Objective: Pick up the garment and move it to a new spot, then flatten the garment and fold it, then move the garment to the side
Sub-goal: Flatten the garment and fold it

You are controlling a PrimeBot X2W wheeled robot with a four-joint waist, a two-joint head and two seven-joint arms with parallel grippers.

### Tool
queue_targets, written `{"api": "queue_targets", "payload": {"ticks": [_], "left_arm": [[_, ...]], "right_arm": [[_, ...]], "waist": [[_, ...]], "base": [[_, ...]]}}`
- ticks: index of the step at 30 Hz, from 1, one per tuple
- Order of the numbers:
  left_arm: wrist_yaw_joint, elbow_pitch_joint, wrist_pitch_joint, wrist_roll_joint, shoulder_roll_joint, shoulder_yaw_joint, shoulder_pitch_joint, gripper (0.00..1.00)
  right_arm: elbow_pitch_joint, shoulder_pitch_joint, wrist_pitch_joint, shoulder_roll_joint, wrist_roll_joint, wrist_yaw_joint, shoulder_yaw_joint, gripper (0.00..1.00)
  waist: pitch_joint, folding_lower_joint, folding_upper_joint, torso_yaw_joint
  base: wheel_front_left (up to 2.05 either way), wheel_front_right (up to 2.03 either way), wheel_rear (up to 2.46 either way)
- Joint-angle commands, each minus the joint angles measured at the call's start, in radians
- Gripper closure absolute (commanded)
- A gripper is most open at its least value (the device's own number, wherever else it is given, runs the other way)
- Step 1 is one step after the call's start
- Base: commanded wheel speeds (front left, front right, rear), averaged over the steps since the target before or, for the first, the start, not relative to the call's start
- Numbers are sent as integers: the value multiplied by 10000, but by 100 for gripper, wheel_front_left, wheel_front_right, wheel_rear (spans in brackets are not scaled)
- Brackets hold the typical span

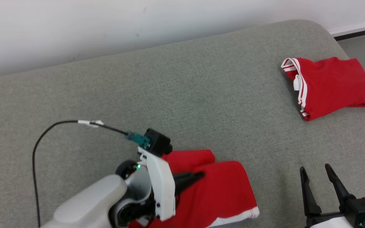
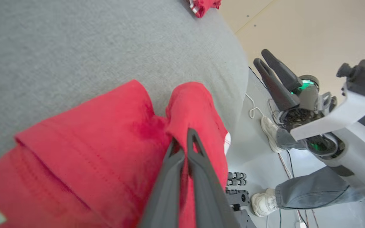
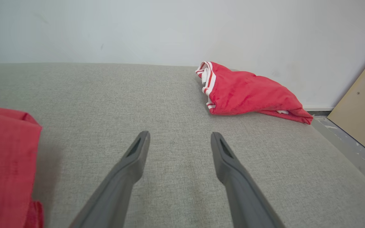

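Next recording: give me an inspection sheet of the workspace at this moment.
surface: grey padded cushion, bare between the garments.
job's things: red garment at near edge, white hem showing.
clutter: second red garment, folded, far right.
grippers: left gripper shut on red garment; right gripper open above bare cushion.
cables: black cable loops from left wrist over cushion.
surroundings: white wall; person's legs and white shoes beside robot; tan board.

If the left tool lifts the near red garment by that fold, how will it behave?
Probably floppy: the garment bunches into a soft ridge where the left tool pinches it, so the rest should drape and sag. Likely light: thin, creased cloth. It may drag on the textured couch rather than slide.
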Motion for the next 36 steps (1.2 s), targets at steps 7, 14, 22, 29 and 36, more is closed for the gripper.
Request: {"api": "queue_targets", "payload": {"ticks": [7, 14, 22, 29, 36], "left_arm": [[-68, 3299, -1244, 2478, -868, -689, -1602, 100], [-128, 4699, -2685, 2920, -1611, -684, -1661, 0], [-10, 4760, -4341, 2961, -1882, -470, -1178, 0], [1530, 3520, -5986, 3316, -1216, 234, -15, 0], [3207, 2202, -6337, 3807, -652, 1584, 1871, 0]], "right_arm": [[109, -340, -24, -30, 245, -23, 381, 0], [189, -185, -24, -28, 217, -23, 252, 0], [182, 23, -24, -28, -55, -23, -72, 0], [-52, 428, -24, -27, -422, -23, -650, 0], [-399, 941, -24, -24, -887, -23, -1051, 0]], "waist": [[383, 0, -1, -144], [326, 0, -1, -116], [-164, 0, -1, 450], [-893, 0, -1, 1114], [-1755, 0, -1, 1789]], "base": [[0, 0, 0], [0, 0, 0], [0, 0, 0], [0, 0, 0], [0, 0, 0]]}}
